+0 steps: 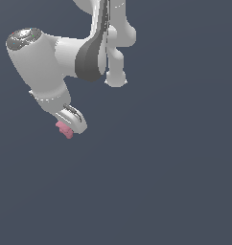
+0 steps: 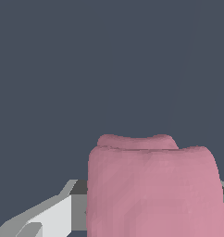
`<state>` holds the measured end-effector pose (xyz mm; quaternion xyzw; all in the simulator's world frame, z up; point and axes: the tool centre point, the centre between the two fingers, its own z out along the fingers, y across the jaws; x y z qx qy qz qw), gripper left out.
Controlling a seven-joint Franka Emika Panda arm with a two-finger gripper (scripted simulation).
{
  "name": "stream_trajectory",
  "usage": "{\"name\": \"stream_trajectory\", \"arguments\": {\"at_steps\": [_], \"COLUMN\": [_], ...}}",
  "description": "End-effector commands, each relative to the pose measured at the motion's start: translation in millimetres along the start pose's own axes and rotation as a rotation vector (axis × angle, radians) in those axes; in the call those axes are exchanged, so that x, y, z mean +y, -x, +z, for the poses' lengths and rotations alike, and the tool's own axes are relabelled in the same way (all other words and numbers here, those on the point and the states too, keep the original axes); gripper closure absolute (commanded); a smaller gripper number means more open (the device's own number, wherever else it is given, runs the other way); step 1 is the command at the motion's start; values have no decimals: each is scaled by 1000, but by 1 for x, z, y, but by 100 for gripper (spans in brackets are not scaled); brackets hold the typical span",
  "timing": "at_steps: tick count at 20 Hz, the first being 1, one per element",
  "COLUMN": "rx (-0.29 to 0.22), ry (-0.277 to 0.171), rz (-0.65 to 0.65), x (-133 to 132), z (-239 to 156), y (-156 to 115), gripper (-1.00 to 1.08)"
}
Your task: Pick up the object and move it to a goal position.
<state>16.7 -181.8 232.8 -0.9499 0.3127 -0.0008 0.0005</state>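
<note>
The pink blocky object (image 1: 64,129) sits at the tip of my white gripper (image 1: 72,125), in the exterior view's left half. My gripper's fingers (image 1: 75,117) are closed around it, and most of the lump is in plain view. In the wrist view the pink object (image 2: 153,187) fills the area between the jaws, with one grey-white finger (image 2: 53,217) beside it. The gripper with the object appears raised over the plain dark surface.
The white arm (image 1: 46,62) with its dark joint band (image 1: 89,60) occupies the upper left of the exterior view. A flat dark blue-grey surface (image 1: 161,182) fills the rest. No goal marker shows.
</note>
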Motion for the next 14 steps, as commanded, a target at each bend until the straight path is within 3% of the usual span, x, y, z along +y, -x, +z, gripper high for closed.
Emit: {"name": "stream_trajectory", "arguments": {"at_steps": [1,14], "rx": [-1,-1], "ry": [1,1], "rz": [-2,-2], "x": [10,23], "z": [-15,-35], "y": [-6,-18], "gripper": [108,108]}}
